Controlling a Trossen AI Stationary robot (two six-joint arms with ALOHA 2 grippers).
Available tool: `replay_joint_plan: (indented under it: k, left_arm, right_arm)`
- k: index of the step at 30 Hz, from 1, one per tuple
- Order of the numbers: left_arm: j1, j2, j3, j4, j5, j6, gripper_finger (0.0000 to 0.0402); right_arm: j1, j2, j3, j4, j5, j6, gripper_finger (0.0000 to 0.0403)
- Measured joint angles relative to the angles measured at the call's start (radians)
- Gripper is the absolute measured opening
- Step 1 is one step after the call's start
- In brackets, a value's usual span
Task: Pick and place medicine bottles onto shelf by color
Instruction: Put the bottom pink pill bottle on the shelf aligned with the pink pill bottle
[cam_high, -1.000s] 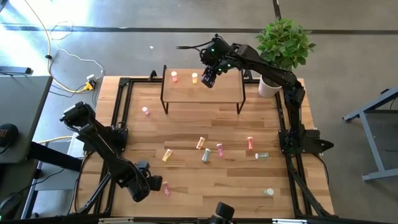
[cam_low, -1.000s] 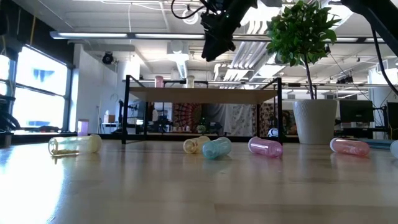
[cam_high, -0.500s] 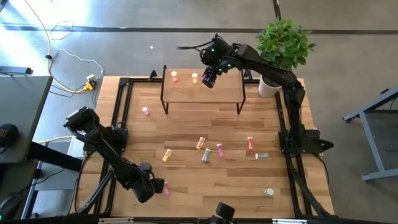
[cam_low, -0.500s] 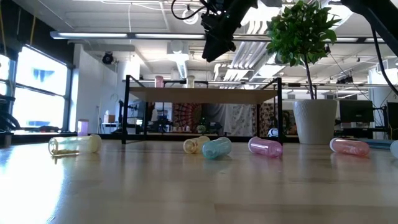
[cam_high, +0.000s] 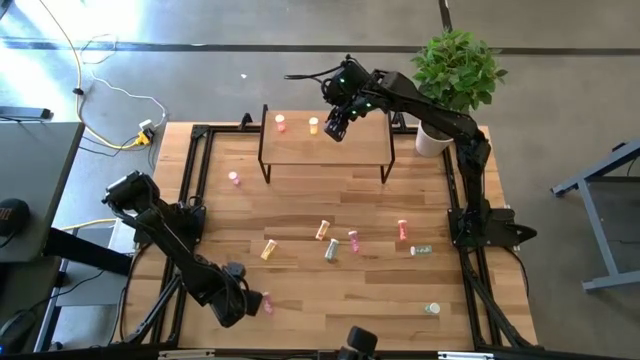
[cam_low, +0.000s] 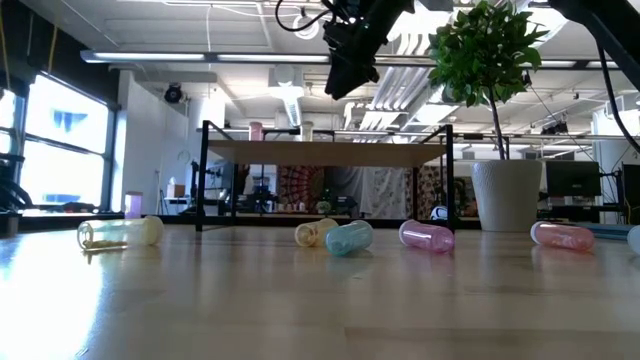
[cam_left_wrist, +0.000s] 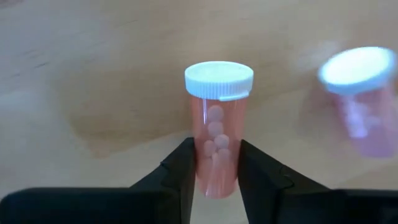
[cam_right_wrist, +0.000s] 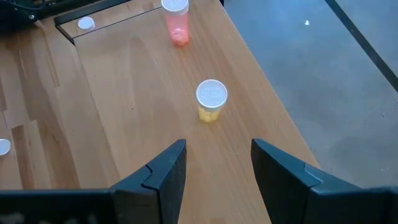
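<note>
A salmon-pink medicine bottle (cam_left_wrist: 217, 124) with a white cap lies on its side between the fingers of my left gripper (cam_left_wrist: 214, 149), which is shut on it near the table's near-left edge (cam_high: 250, 300). A second pink bottle (cam_left_wrist: 360, 106) lies on its side close beside it. The shelf (cam_high: 325, 145) stands at the far side on thin black legs. A pink-red bottle (cam_right_wrist: 176, 18) and a yellow bottle (cam_right_wrist: 211, 99) stand upright on it. My right gripper (cam_right_wrist: 217, 149) hovers open above the shelf, just right of the yellow bottle (cam_high: 313, 124), with nothing between its fingers. My left gripper pinches the lower part of the bottle's body (cam_left_wrist: 214, 165) between its two fingers (cam_left_wrist: 183, 165), one on each side. The capped end (cam_left_wrist: 219, 79) sticks out beyond the fingertips. The bottle's base shows between the fingers.
Several more bottles lie on their sides mid-table: yellow (cam_high: 268, 249), orange-yellow (cam_high: 322, 230), green (cam_high: 331, 249), pink (cam_high: 353, 240), red (cam_high: 402, 230). A pink one (cam_high: 234, 178) sits at the left and a green one (cam_high: 433, 309) near right. A potted plant (cam_high: 432, 138) stands beside the shelf.
My left arm has shifted slightly at the table's near-left edge, staying by the pink bottles.
</note>
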Motion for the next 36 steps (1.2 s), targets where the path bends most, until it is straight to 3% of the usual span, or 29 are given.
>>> replay_joint_plan:
  k: [12, 20, 36]
  left_arm:
    - [0.053, -0.159, 0.004, -0.029, -0.201, 0.203, 0.0103]
    - [0.161, -0.270, 0.005, -0.031, -0.310, 0.452, 0.0103]
    - [0.456, -0.535, 0.005, -0.018, -0.320, 1.012, 0.0104]
  right_arm:
    - [0.038, -0.041, 0.000, -0.024, -0.046, -0.026, 0.0172]
    - [0.062, -0.050, 0.000, -0.069, -0.089, -0.023, 0.0172]
    - [0.065, -0.050, 0.000, -0.084, -0.434, -0.050, 0.0172]
